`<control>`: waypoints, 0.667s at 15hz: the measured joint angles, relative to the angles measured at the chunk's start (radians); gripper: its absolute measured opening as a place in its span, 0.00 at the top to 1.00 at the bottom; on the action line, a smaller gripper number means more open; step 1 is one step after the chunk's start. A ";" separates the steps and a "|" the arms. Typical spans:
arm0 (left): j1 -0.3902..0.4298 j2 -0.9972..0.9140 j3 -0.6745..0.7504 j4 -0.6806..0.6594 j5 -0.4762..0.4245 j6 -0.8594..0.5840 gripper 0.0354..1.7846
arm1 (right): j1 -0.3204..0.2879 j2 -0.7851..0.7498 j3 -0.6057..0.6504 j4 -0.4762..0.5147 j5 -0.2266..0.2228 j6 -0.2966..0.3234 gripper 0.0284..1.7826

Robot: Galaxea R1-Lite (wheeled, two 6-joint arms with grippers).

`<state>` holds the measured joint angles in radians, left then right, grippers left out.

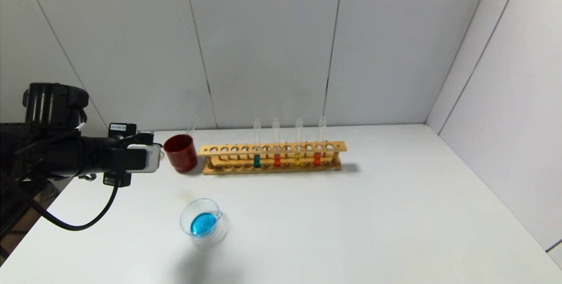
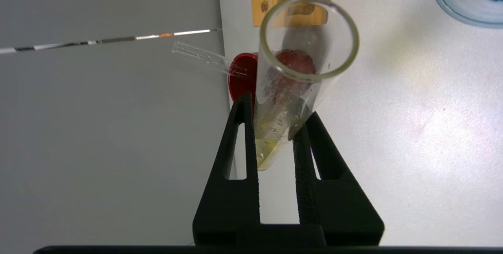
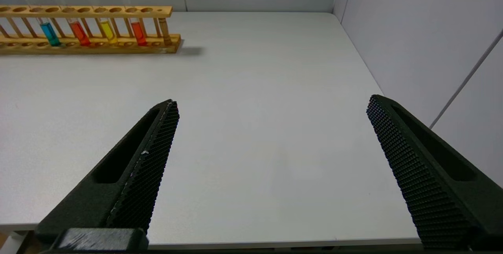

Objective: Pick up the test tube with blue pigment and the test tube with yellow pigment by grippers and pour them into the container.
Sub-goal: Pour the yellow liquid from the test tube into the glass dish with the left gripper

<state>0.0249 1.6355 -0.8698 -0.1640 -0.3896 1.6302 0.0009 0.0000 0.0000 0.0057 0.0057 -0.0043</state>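
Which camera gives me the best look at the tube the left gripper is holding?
Left wrist view: the left gripper is shut on the tube, yellow residue visible at its bottom. In the head view the gripper hides most of it. Right wrist view doesn't show it.

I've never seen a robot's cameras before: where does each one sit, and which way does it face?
Head: up high, looking down at the table; left gripper by the red cup.
Left wrist: behind that gripper, which clamps a tube with yellow traces.
Right wrist: low, between its open gripper, facing across the table.
All three show the wooden rack.
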 joint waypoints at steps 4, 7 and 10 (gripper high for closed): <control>-0.002 0.026 0.012 -0.004 -0.012 0.104 0.85 | 0.000 0.000 0.000 0.000 0.000 0.000 0.02; -0.005 0.064 0.009 -0.014 -0.041 0.166 0.85 | 0.000 0.000 0.000 0.000 -0.001 0.000 0.02; -0.015 0.110 -0.013 -0.047 -0.044 0.259 0.85 | 0.000 0.000 0.000 0.000 0.000 0.000 0.02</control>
<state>0.0096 1.7457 -0.8828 -0.2106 -0.4334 1.8891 0.0013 0.0000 0.0000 0.0062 0.0053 -0.0043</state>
